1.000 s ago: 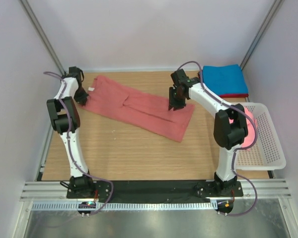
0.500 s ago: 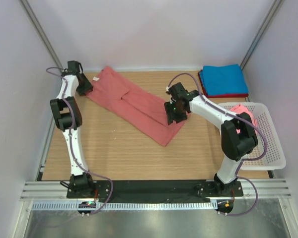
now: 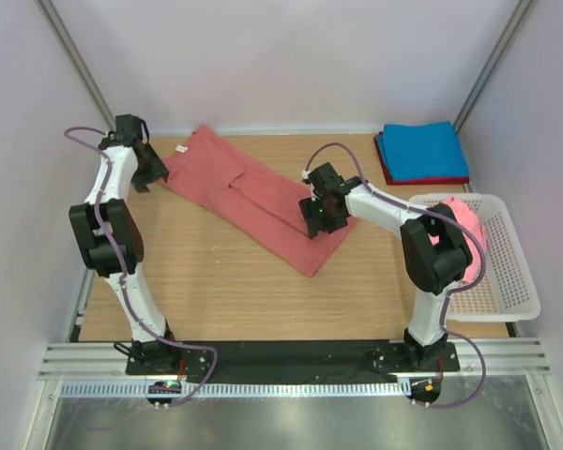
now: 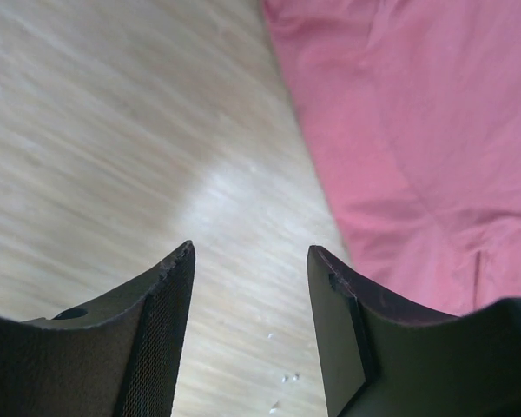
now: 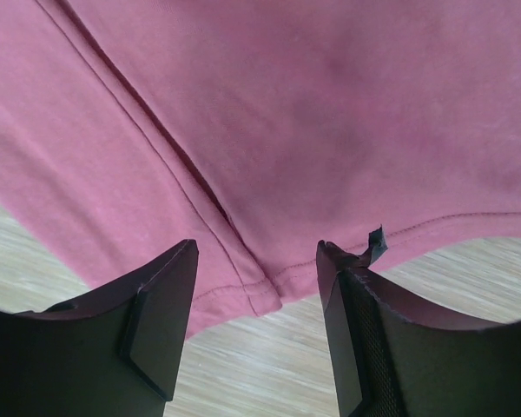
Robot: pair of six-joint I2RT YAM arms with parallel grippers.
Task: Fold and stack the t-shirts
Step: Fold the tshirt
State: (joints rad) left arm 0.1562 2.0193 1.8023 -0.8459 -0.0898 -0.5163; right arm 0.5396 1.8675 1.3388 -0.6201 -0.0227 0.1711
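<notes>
My table (image 3: 216, 281) carries the salmon-red shirt (image 3: 253, 202), a long folded strip running slantwise between my two grippers. Its collar end lies just right of my left gripper (image 4: 247, 256), which hangs over bare wood, jaws apart and empty. Its hem end sits directly under my right gripper (image 5: 256, 252), also spread and holding nothing, so the right is nearer the cloth. Off to that gripper's right are one basket (image 3: 493, 295) holding one pink shirt (image 3: 469, 230), and one blue shirt (image 3: 420, 150) stacked on one dark red shirt (image 3: 427, 180). That makes four shirts.
</notes>
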